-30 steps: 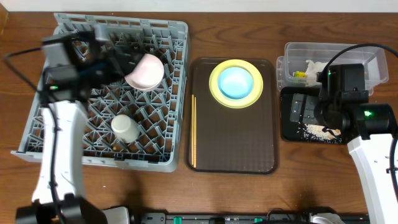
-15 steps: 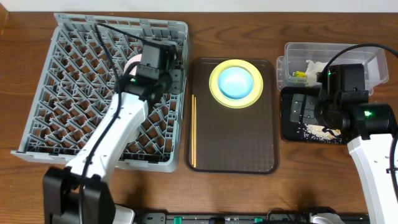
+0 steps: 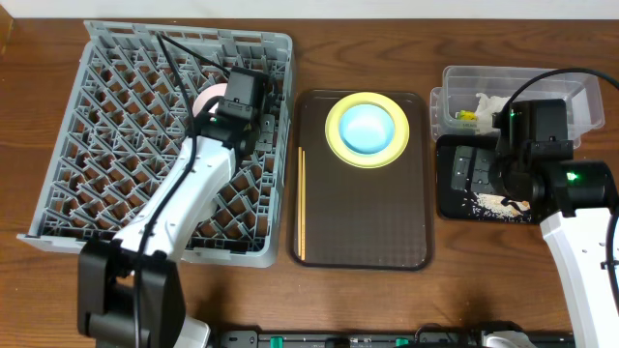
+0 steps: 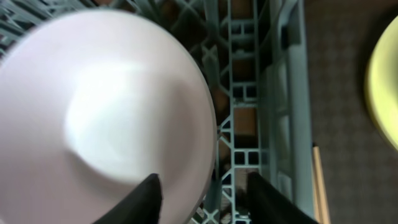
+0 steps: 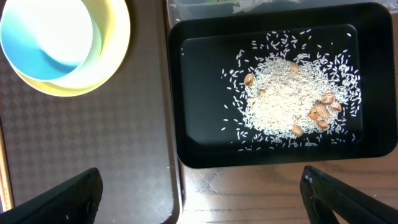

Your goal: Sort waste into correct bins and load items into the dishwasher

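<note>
Pinkish-white bowl (image 4: 106, 112) – located in the grey dish rack (image 3: 106, 145), at the rack's far right portion, resting among the pegs. The left gripper (image 4: 202, 182) is directly over it. Its fingers (image 4: 146, 202) stand apart and straddle the bowl's rim: one overlaps the bowl's surface, the other sits outside the rim with rack grid showing between them. Whether the near finger touches the bowl cannot be told.

Beside the rack, on the brown serving tray (image 3: 363, 213), the light blue bowl (image 3: 368, 129) sits on the yellow plate (image 3: 334, 145). The chopsticks (image 3: 301, 203) lie along the tray's left edge.

Further right, the black tray (image 5: 186, 93) holds the rice scraps (image 5: 280, 102) – mostly one heap, with stray grains around it. The right gripper (image 5: 199, 177) hangs above it, spread wide and empty. Behind it, the clear tub (image 3: 571, 87) contains the white napkin (image 3: 488, 101) and the wrapper (image 3: 466, 116).
</note>
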You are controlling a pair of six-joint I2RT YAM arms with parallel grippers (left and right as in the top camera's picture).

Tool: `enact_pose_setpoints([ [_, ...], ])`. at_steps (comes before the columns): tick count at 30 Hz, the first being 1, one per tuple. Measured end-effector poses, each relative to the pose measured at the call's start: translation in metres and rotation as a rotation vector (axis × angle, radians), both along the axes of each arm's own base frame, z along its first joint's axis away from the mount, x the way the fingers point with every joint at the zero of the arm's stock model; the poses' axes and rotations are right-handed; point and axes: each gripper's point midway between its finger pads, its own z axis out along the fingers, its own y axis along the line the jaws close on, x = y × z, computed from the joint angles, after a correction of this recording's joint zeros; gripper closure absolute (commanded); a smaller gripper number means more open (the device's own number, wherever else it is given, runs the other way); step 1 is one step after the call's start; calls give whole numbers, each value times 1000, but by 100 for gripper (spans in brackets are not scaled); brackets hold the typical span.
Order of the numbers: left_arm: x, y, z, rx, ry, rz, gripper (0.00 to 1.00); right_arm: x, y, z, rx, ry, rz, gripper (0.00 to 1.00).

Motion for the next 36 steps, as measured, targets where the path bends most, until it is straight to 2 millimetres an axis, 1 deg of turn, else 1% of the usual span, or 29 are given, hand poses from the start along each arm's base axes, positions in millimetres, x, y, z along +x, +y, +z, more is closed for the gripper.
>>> enact_pose_setpoints([
  [2, -1, 1, -11, 9, 27, 4, 75, 0, 0, 0, 1, 0, 0, 1],
  [4, -2, 1, -19, 18, 49, -1, 79, 0, 0, 0, 1, 0, 0, 1],
  [5, -2, 1, -21, 22, 55, -3, 81, 0, 0, 0, 1, 0, 0, 1],
  [6, -3, 1, -22, 24, 58, -5, 89, 0, 0, 0, 1, 0, 0, 1],
  [7, -3, 1, -22, 21, 55, -1, 93, 0, 0, 0, 2, 0, 0, 1],
  [8, 0, 1, -19, 23, 39, -6, 94, 0, 0, 0, 2, 0, 0, 1],
  [10, 3, 1, -8, 26, 5, -10, 94, 0, 0, 0, 2, 0, 1, 1],
  [16, 2, 3, 19, 7, -60, -6, 94, 0, 0, 0, 2, 0, 1, 1],
  [23, -5, 2, 71, -53, -184, -7, 94, 0, 0, 0, 3, 0, 1, 1],
  [25, -8, -2, 88, -110, -224, -11, 94, 0, 0, 0, 2, 0, 1, 1],
  [29, -7, -5, 114, -262, -281, -33, 94, 0, 1, 0, 3, 0, 1, 1],
  [32, -6, 0, 120, -397, -269, -51, 94, 0, 1, 0, 3, 1, 1, 1],
  [36, -5, 15, 124, -588, -233, -67, 94, 0, 1, 0, 3, 0, 1, 1],
])
